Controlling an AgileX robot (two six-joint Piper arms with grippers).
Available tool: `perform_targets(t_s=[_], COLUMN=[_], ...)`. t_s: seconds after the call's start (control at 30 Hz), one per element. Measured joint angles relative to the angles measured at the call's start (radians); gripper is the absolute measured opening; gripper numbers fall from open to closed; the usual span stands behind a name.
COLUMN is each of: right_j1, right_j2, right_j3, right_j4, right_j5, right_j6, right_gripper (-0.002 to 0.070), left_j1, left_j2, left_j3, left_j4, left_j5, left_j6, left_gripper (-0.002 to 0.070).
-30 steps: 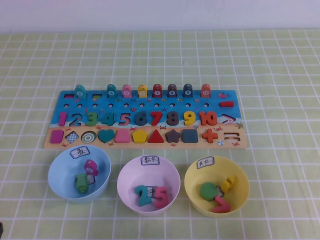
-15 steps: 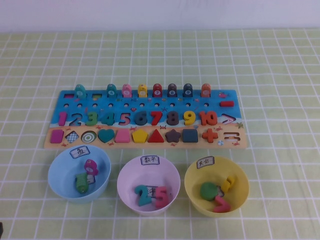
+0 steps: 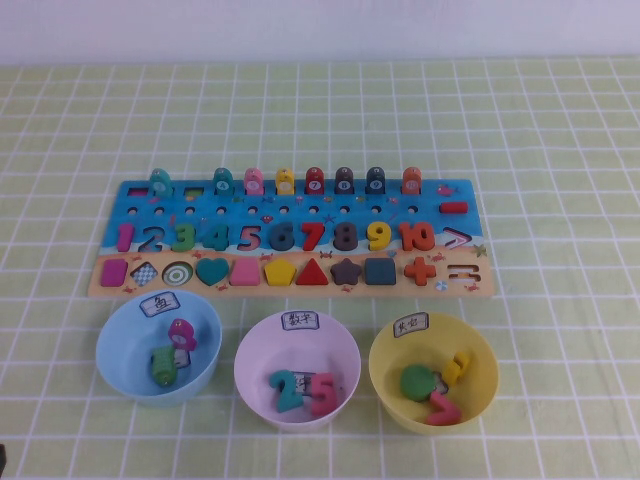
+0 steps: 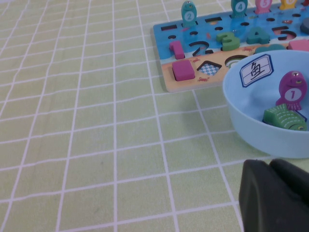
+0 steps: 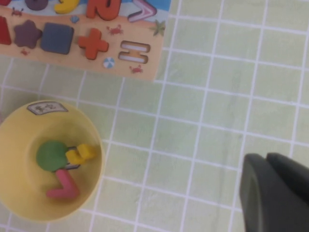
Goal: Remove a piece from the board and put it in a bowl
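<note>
The board lies across the middle of the table. A row of fish pieces stands along its far edge; the orange fish piece is at the right end of that row. The light blue bowl sits in front of the board's left end and holds a pink fish and a green fish. Neither arm shows in the high view. My left gripper is shut and empty, low over the cloth beside the blue bowl. My right gripper is shut and empty, over the cloth right of the yellow bowl.
A pale pink bowl with number pieces sits in front of the board's middle. The yellow bowl with several pieces sits in front of its right end. A green checked cloth covers the table.
</note>
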Motion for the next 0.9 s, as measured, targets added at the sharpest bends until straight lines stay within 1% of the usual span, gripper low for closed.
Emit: perform_targets(t_s=[0.23,0.4,0.53,0.63,0.73,0.9], right_j1=[0.000,0.000,0.000,0.019,0.062,0.167], right_j2=[0.003,0.018,0.080,0.156,0.241,0.393], right_j3=[-0.001,-0.002,-0.023,-0.083,-0.176,-0.368], right_j4=[0.016,-0.022,-0.054,-0.078,-0.116,-0.263], right_j5=[0.018,0.027,0.048,0.091,0.138,0.211], right_j6=[-0.013,-0.005,0.023,0.030,0.041,0.094], right_gripper=[-0.0017,-0.0017,-0.0017,-0.0017,-0.0017,-0.0017], left_j1=[0.000,0.000,0.000,0.000,0.000,0.000], left_j2=[0.000,0.000,0.000,0.000,0.000,0.000], left_j3=[0.000,0.000,0.000,0.000,0.000,0.000], left_j4=[0.000,0.000,0.000,0.000,0.000,0.000], left_j5=[0.000,0.000,0.000,0.000,0.000,0.000], left_j6=[0.000,0.000,0.000,0.000,0.000,0.000], left_gripper=[-0.0005,-0.0005,-0.0005,-0.0005,-0.0005,-0.0005])
